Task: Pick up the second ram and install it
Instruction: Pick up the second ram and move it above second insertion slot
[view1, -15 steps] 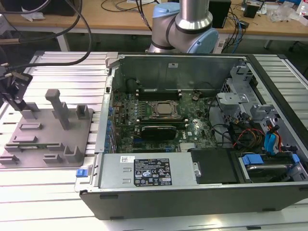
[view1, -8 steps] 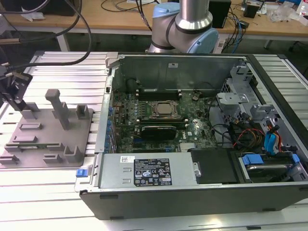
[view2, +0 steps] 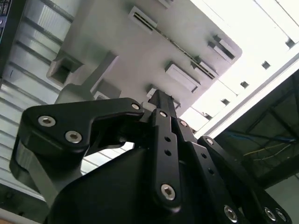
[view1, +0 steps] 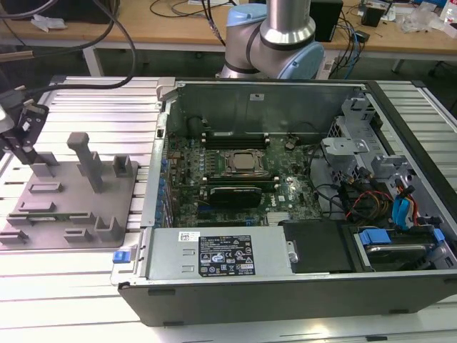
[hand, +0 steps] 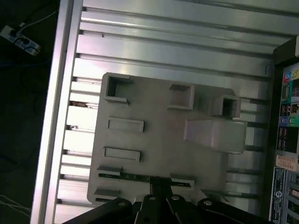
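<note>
Second ram (hand: 131, 177): thin dark-green stick, seen edge-on in the first wrist view. It stands on its long edge between two small holders towards the near edge of the grey fixture plate (hand: 159, 140), left of the open computer case (view1: 285, 304); chips and label cannot be made out. Long axis runs left–right, parallel to the plate's near edge. Gripper (view2: 161, 97): fingertips drawn together, gripping nothing, poised above the plate over the stick's middle stretch, clear of it.
</note>
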`<control>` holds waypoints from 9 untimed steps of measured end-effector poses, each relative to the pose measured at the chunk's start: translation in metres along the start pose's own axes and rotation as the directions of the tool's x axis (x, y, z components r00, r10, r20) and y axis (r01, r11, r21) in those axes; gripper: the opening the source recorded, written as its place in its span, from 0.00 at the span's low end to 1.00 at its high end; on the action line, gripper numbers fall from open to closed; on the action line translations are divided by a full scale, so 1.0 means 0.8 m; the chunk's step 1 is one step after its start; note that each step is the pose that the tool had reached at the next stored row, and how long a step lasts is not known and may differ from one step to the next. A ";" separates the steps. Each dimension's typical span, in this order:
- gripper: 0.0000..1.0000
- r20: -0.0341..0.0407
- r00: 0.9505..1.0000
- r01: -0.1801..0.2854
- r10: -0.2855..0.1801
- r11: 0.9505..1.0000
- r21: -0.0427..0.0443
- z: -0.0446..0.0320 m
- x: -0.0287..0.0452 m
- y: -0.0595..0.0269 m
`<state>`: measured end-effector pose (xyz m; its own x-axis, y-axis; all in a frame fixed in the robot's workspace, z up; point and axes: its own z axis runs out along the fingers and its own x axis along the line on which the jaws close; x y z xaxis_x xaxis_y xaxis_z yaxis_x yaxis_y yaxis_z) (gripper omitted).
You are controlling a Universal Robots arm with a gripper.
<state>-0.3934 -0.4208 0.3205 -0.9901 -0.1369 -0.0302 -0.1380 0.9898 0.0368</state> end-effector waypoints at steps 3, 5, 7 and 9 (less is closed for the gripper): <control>0.08 -0.003 0.997 0.073 -0.073 0.997 -0.002 0.0001 0.0000 0.000; 0.08 -0.006 0.982 0.187 -0.187 0.982 -0.006 0.0003 0.0000 0.000; 0.08 -0.008 0.974 0.226 -0.226 0.974 -0.008 0.0004 0.0000 0.000; 0.08 -0.009 0.960 0.279 -0.279 0.960 -0.010 0.0006 0.0000 0.000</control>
<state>-0.3933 -0.4208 0.3201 -0.9125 -0.4079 -0.0302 -0.4088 0.9119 0.0369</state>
